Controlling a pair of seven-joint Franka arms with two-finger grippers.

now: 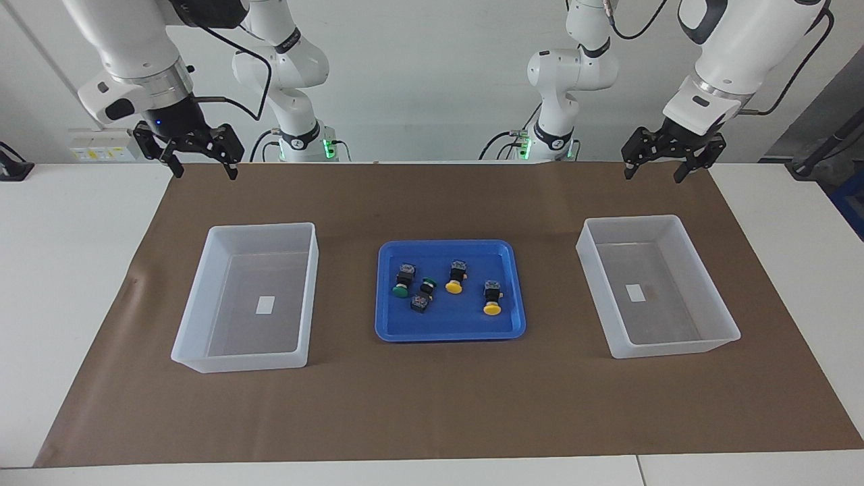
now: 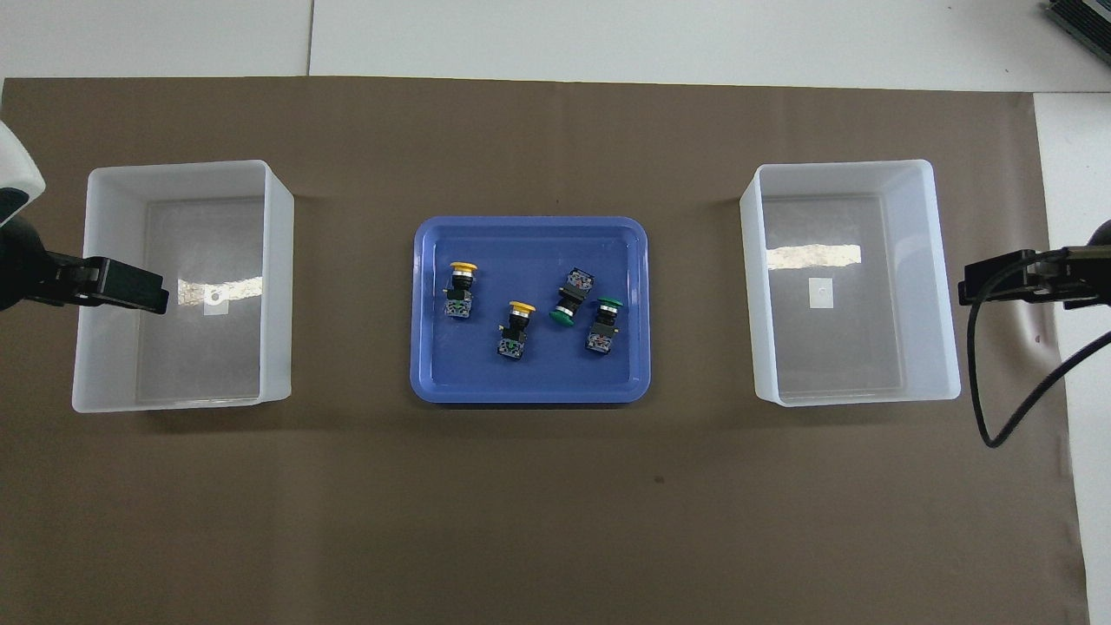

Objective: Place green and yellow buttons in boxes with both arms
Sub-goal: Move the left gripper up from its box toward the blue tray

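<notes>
Two green buttons (image 1: 400, 289) (image 1: 424, 297) and two yellow buttons (image 1: 454, 280) (image 1: 492, 300) lie on their sides in a shallow blue tray (image 1: 445, 334) at the middle of the mat. In the overhead view the green buttons (image 2: 568, 304) (image 2: 605, 319) lie toward the right arm's end of the tray and the yellow buttons (image 2: 460, 286) (image 2: 518, 325) toward the left arm's. One box (image 1: 631, 219) stands at the left arm's end, the other box (image 1: 263, 228) at the right arm's; both hold only a label. My left gripper (image 1: 653, 177) and right gripper (image 1: 206, 173) hang open and hold nothing, each high above its own end of the mat.
A brown mat (image 1: 432, 405) covers most of the white table. The two arm bases stand at the table's edge nearest the robots. A black cable (image 2: 989, 408) loops down from the right arm beside its box (image 2: 751, 286).
</notes>
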